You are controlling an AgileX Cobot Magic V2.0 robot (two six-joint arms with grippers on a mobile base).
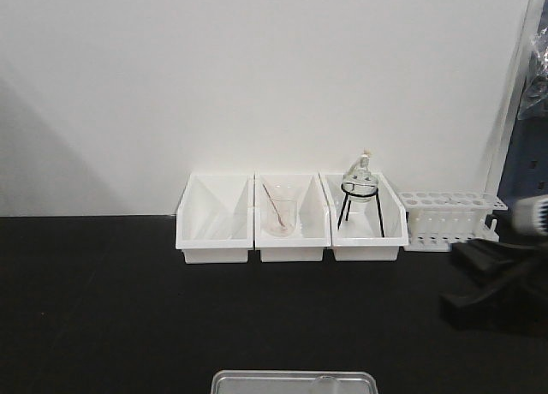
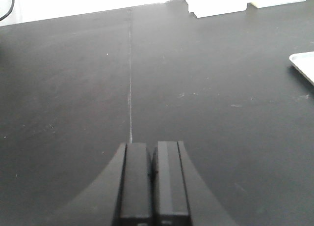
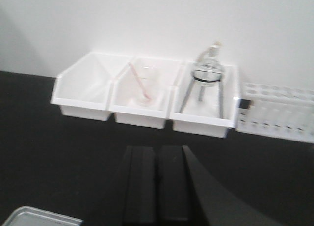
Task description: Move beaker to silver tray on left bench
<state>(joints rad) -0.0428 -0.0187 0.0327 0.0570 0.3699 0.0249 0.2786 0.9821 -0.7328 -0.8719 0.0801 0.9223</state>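
A: Fingers first. Left gripper (image 2: pixel 153 174)?
B: Fingers pressed together, nothing between them, hovering over the bare black surface (image 2: pixel 73 88).
A: Right gripper (image 3: pixel 157 184)?
B: Same, fingers closed flat against each other, empty, pointing toward the bins.
A: Around them?
B: Silver tray (image 1: pixel 294 382) lies on the surface at the near edge of the front view, only its far rim showing. A corner of it shows at lower left in the right wrist view, and a bit at the right edge in the left wrist view.
A: Beaker?
B: A small clear rim (image 1: pixel 326 380) shows inside the tray near its right end, cut off by the frame; probably the beaker, can't tell for sure.
A: Further back?
B: Three white bins (image 1: pixel 291 218) along the wall: left one empty, middle one has a glass with a rod (image 1: pixel 280 214), right one a round flask on a black stand (image 1: pixel 360 197). A white tube rack (image 1: pixel 449 218) sits just right of them.
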